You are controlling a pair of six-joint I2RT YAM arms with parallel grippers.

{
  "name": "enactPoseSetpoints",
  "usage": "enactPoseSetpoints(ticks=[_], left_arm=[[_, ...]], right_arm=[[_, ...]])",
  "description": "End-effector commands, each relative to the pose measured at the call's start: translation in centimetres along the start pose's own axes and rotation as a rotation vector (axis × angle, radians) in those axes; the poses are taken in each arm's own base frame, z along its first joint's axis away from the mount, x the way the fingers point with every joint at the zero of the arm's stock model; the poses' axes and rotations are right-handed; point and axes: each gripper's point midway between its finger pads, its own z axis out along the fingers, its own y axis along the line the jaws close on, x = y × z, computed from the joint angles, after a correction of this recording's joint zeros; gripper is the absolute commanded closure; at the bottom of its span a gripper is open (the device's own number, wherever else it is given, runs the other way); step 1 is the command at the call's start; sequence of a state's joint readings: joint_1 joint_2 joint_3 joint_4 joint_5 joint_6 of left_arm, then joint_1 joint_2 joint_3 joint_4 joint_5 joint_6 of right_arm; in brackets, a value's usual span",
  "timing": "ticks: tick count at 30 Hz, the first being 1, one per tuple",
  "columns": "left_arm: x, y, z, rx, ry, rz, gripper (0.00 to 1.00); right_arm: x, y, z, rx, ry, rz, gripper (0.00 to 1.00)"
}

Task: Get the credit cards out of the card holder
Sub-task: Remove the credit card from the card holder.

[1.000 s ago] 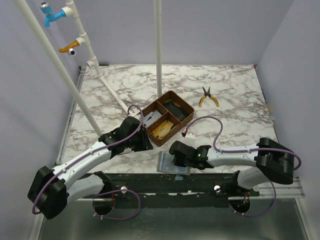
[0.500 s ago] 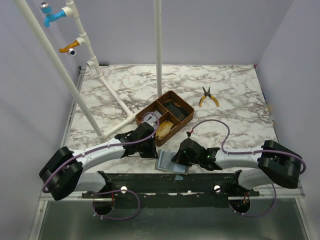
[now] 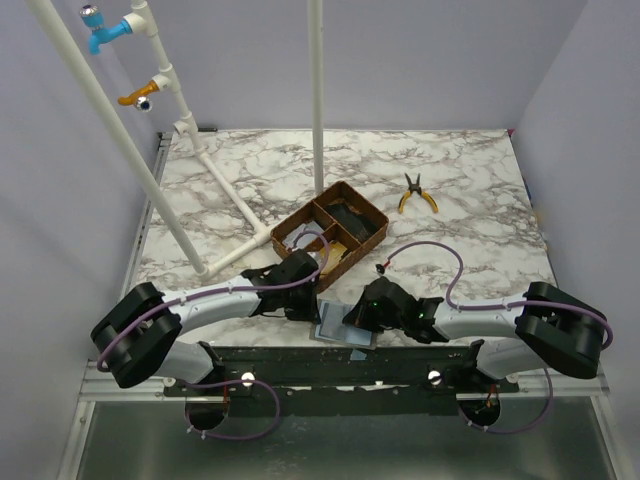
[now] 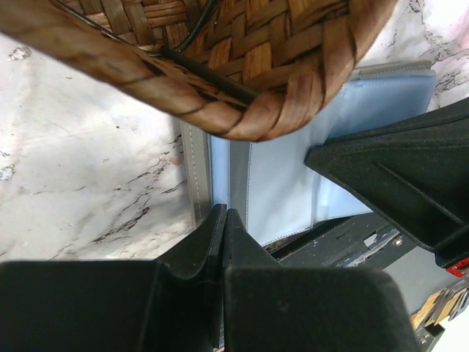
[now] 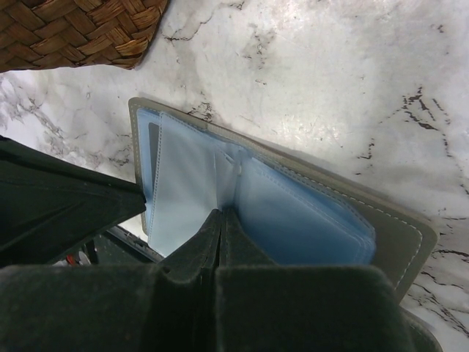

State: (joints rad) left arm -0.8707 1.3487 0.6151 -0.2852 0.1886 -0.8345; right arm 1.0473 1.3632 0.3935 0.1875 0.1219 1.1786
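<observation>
Card holder point(image 3: 343, 328): open, pale blue inside facing up, flat on the table point(image 3: 470, 190) at its near edge, just beside the woven tray point(image 3: 333, 233). Left end effector point(image 4: 222, 216): fingers together, tips at the holder's edge. Right end effector point(image 5: 221, 216): fingers together at the centre fold, possibly pinching a sleeve.

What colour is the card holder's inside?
Pale blue card holder lining; right wrist view shows it best.

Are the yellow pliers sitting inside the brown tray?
No, the pliers lie on the bare marble table, apart from the tray and to its right in the top view.
</observation>
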Motion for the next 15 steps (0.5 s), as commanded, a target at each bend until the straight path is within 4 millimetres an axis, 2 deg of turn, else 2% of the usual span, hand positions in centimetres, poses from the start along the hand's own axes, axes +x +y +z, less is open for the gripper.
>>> enactPoseSetpoints(ticks=[1, 15], left_arm=[[-0.69, -1.59, -0.04, 0.032, -0.016, 0.025, 1.0], [0.05, -2.37, 0.59, 0.04, 0.021, 0.047, 1.0]], right_arm=[[2.65, -7.58, -0.32, 0.237, 0.085, -0.043, 0.99], [2.7, -7.75, -0.19, 0.233, 0.089, -0.035, 0.99]])
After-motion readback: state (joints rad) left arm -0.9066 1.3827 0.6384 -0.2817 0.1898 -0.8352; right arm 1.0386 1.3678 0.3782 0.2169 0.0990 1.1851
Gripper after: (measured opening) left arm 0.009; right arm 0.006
